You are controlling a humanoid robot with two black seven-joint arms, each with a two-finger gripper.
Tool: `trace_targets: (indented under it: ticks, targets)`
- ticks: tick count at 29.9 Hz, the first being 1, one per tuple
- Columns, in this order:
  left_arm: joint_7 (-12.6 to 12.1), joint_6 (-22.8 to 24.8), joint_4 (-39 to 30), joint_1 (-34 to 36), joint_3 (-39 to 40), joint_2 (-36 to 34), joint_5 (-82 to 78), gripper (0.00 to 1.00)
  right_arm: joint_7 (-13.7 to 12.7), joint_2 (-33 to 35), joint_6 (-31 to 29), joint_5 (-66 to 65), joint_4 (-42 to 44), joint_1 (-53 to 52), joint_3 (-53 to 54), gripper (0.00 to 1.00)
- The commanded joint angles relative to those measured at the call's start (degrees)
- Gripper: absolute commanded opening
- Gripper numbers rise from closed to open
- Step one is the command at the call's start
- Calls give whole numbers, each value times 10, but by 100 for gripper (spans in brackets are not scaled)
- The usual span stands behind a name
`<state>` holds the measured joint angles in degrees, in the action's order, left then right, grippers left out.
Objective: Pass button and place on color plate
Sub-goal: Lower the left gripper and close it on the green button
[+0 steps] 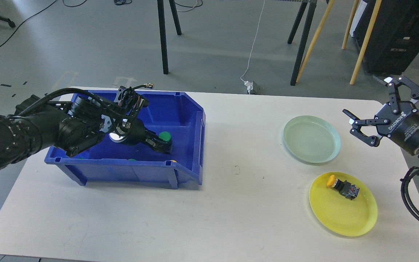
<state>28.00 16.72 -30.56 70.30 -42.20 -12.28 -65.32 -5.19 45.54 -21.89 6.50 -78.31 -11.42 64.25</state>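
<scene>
Head view, white tabletop (pixel 209 203).

Left arm enters from the left edge and reaches down into the blue bin (pixel 189 109). Left end effector (pixel 162 145) is low inside the bin, at a green button (pixel 164 137). Fingers are dark and seen against the button's dark body; cannot tell whether they are apart or clamped on it. The green cap shows just above the fingertips. Two more bits of colour sit against the bin's near wall, below the end effector: a green speck and a yellowish one, both too small to name.

Right arm enters from the right edge. Right end effector (pixel 371 109) hangs in the air over the right end of the tabletop, fingers spread wide apart, nothing between them. One finger points up, the other reaches left.

Pale green plate (pixel 331 140) lies just left of and below the right end effector, bare. Yellow plate (pixel 355 222) lies nearer the camera, well below the right end effector, apart from the green plate. On it rests a yellow button (pixel 343 186), lying on its side, yellow cap toward the left, dark body toward the right, in the plate's upper part.

Both plates are well apart from the left end effector, across the tabletop to its right.
</scene>
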Motion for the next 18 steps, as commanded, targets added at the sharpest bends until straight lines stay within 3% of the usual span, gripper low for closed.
trace_targets:
  ticks: [1,9,18]
  targets:
    - [0,0,8,-3,1,1,2,71,0,0,0,0,0,0,0,98]
    - [0,2,18,-24,46,0,1,71,0,0,-1,0,1,0,0,98]
    - [0,4,18,-24,48,0,-1,62,0,0,-1,0,7,0,0,98]
